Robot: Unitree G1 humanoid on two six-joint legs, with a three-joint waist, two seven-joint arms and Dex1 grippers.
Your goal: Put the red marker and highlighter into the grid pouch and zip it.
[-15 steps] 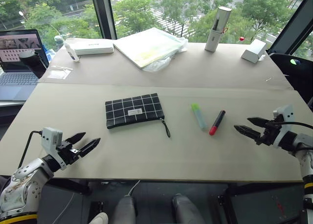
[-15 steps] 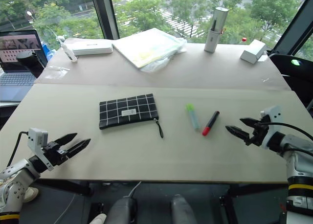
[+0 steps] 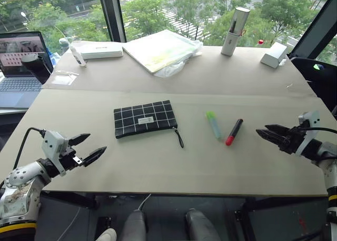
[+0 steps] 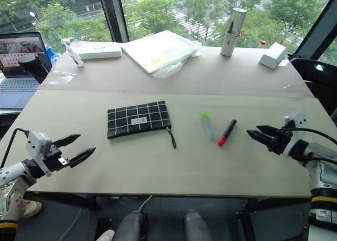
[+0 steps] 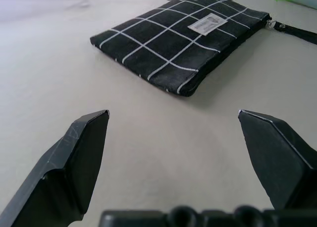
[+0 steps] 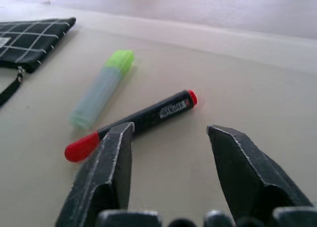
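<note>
2 tools, both empty, both hovering low over the table's near edge. Left tool (image 3: 87,148) has its jaws spread wide, aimed at the pouch (image 3: 144,118). Right tool (image 3: 273,135) is partly open, nothing between the fingers, pointed at the marker (image 3: 234,132) just beyond its tips.

Pouch lies flat mid-table, label up, pull cord (image 3: 179,137) trailing off its right end toward the pens. I can't tell whether the zip is open or shut. Highlighter (image 3: 213,124) sits just left of the marker, green cap pointing away from the robot; marker's red cap points toward it. The 2 pens are close, not touching, and well apart from the pouch.

My read: the split makes sense, with the left tool set to pin or open the pouch while the right one collects pens on its own side. Nothing is bagged yet, so the task is at step 1.

Table (image 3: 158,167) is covered in plain beige sheet with a seam across the middle; smooth, so the flat pouch will likely slide unless held. Far half carries a white box (image 3: 100,50), a bagged flat pad (image 3: 160,50), a pale cylinder (image 3: 235,31) and a small white block (image 3: 273,54). Laptop (image 3: 21,67) is open off the left edge. Big windows behind, trees outside, daylight.
</note>
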